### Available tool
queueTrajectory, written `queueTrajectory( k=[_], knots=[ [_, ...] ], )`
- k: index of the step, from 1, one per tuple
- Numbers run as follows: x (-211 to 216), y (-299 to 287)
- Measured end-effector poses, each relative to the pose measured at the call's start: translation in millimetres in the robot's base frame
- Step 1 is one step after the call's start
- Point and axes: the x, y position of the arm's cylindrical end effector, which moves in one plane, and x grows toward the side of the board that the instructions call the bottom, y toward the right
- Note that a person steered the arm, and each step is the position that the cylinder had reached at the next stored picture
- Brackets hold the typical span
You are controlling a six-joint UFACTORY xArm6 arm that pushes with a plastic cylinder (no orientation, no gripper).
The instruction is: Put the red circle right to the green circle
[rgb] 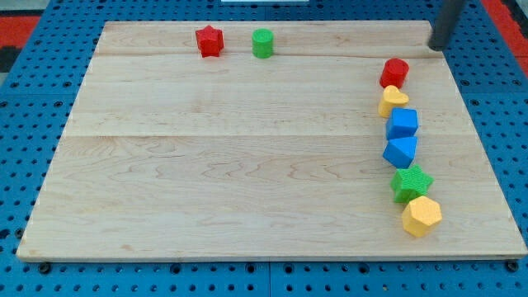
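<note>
The red circle [394, 73] sits near the board's right edge, at the top of a column of blocks. The green circle [262, 43] stands near the view's top, left of centre-right, with a red star [209, 40] just to its left. My tip [436, 47] is at the view's top right, a little above and to the right of the red circle, not touching it. The green circle is far to the left of my tip.
Below the red circle runs a column: a yellow heart [393, 101], a blue block [403, 123], another blue block [401, 151], a green star [411, 182], a yellow hexagon [422, 216]. The wooden board [214, 165] lies on a blue pegboard.
</note>
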Motion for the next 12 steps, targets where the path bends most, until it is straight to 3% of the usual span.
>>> queueTrajectory(
  k=[1, 2, 3, 5, 6, 7, 9, 11, 12],
  knots=[
    [76, -45],
    [56, -133],
    [13, -150],
    [57, -133],
    [19, -78],
    [2, -138],
    [-21, -98],
    [-22, -202],
    [-28, -155]
  ],
)
